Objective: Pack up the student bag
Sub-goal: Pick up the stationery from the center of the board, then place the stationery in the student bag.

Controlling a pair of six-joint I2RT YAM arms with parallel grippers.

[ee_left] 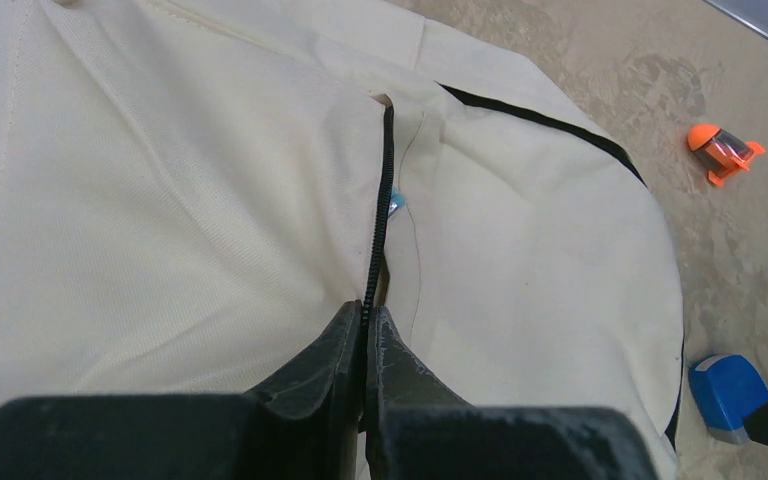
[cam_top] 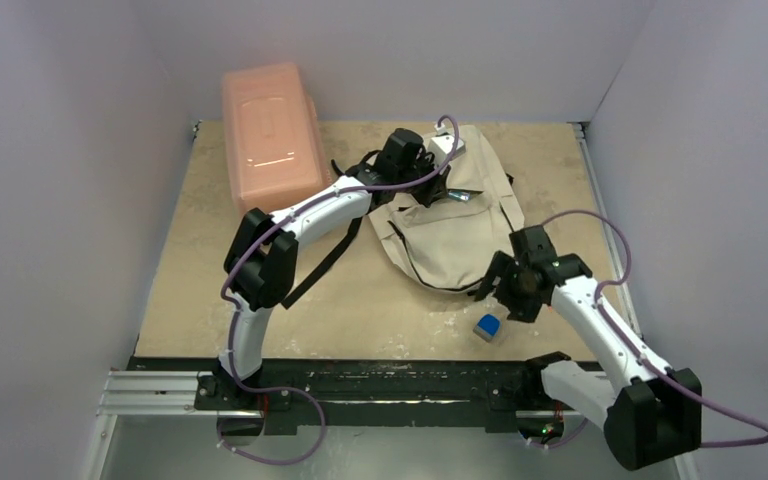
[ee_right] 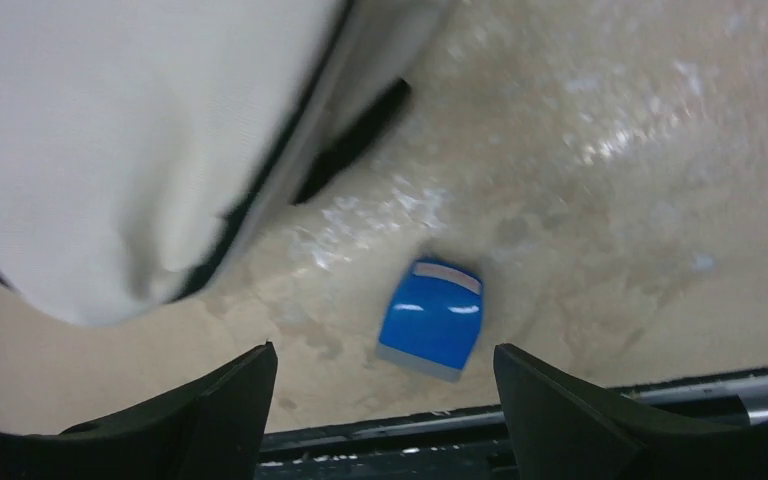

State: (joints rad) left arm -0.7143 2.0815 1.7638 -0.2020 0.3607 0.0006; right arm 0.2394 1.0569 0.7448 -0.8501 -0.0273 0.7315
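Rail: a black mounting rail (cam_top: 380, 385) is carrying both arm bases at the near edge of the beige mottled tabletop (cam_top: 360, 310).

Blue block: a small blue block with a pale end (ee_right: 432, 318) is lying on the tabletop near the student bag's front edge, apart from it. I cannot make out what kind of item it is. In the left wrist view a dark shape is cutting off its lower right side.

Right gripper: the right gripper (ee_right: 382, 350) is hovering just over the blue block with its fingers spread wide, gripping nothing. Only the two black fingers (ee_right: 225, 410) are showing, and the view is blurred.

Student bag: the cream-beige soft fabric student bag (cam_top: 455, 235) is lying flat, right of the table's centre and reaching toward the far side. The right arm is covering its near right corner from above.

Left gripper: the left gripper (ee_left: 365, 318) is clenching the bag's black zipper line (ee_left: 382, 190) near the bag's middle. Whether a zip puller is sitting between the pressed fingers is hidden.

Teal speck: something teal (ee_left: 396, 205) is peeking beside the zipper, too small to identify.

Orange item: a small orange plastic piece (ee_left: 723, 150) is lying on the tabletop, apart from the bag. I cannot find it from above.

Straps: long black webbing straps (cam_top: 325, 260) are trailing left from the bag, partly hidden under the left arm.

Pink box: a rigid pink plastic lidded box (cam_top: 270, 135) is sitting at the far left, apart from the bag's body.
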